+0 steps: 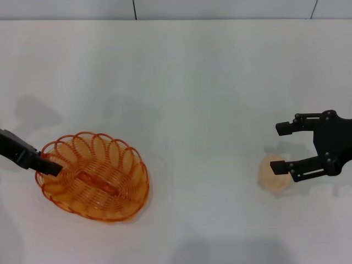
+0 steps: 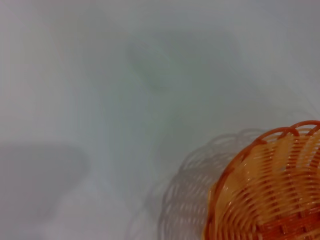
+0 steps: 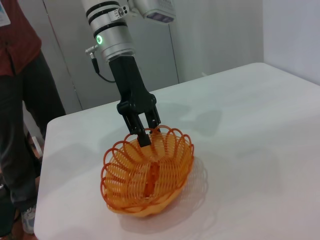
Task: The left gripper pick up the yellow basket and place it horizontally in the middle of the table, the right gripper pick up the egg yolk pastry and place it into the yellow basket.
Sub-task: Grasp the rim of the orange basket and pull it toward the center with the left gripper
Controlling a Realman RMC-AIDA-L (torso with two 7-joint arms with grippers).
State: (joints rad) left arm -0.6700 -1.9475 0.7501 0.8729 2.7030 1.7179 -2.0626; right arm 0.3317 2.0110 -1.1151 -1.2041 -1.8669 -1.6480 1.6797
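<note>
**Operator:** Where does it stand, and what should worry me?

**Spotter:** Your left gripper (image 1: 50, 166) sits at the lower left of the head view, fingers pinched on the looped rim of the yellow basket (image 1: 93, 177). The basket is down on the table (image 1: 198, 82) at lower left, not in the middle. You're gripping only one thin scallop at the edge, so if you lift from there, I'd expect the basket to hang tilted, swing, or slip free. The plastic looks springy enough to flex out of the pinch.

**Operator:** And the right side?

**Spotter:** Your right gripper (image 1: 281, 147) is at the right edge, jaws apart, its lower finger over the egg yolk pastry (image 1: 273, 174), which rests on the table. Closing off-centre could nudge the rounded lump away or squash it.

**Operator:** Any writing?

**Spotter:** None you can read. The right wrist view shows a green ring light (image 3: 99, 39) on the left arm and a bystander (image 3: 20, 100) at the left edge.
</note>
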